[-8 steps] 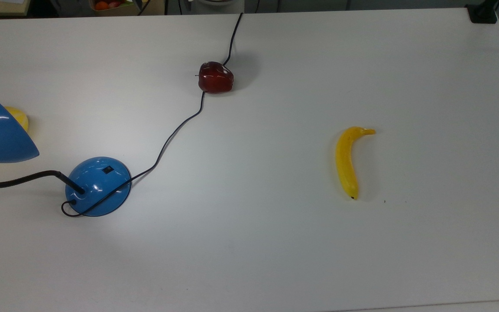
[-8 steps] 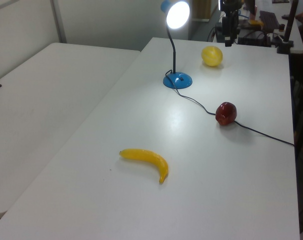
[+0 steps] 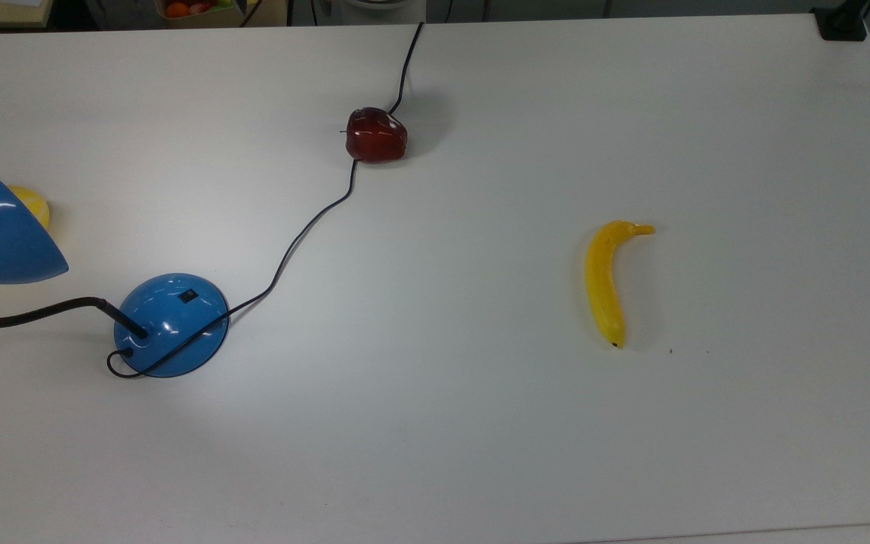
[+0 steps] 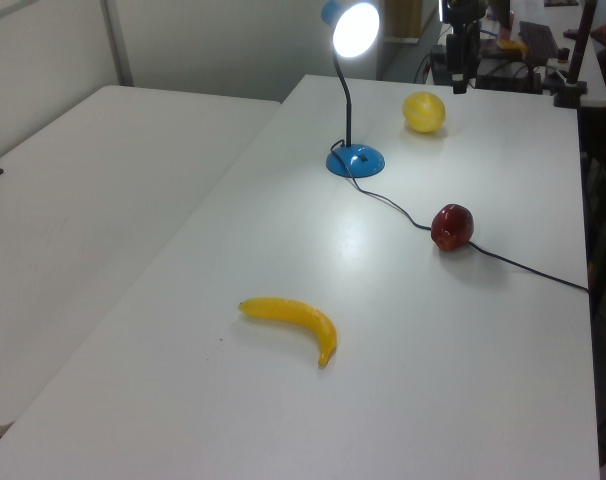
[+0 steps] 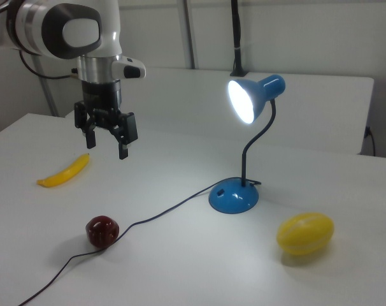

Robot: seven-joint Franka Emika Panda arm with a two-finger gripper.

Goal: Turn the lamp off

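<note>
Right now, near edge of the right view first: the red apple [image 5: 103,231] sits on the white table [image 5: 180,268], w/ the lamp's black cord [image 5: 161,213] running right past it, touching or nearly so. A yellow lemon-like fruit [image 5: 305,233] lies toward the right view's right, near the lamp but apart from it.

Mid-table: the lamp [image 5: 244,153] stands upright on its round blue base [image 5: 234,196], black neck bending up to the blue cone shade [image 5: 257,97]. Bulb is glowing bright, so it's on. In the top view the small black switch [image 3: 188,296] sits on top of the dome base, cord looping around the base's edge.

My claw [image 5: 106,145] hangs in the air above the table, toward the right view's left, well apart from the lamp. Fingers are spread, nothing between them, pointing down.

Further back, at the right view's left, the banana [image 5: 64,172] lies flat on the table, beyond and below my claw. In the top view it's well apart from the apple and lamp, over on the top view's right.
</note>
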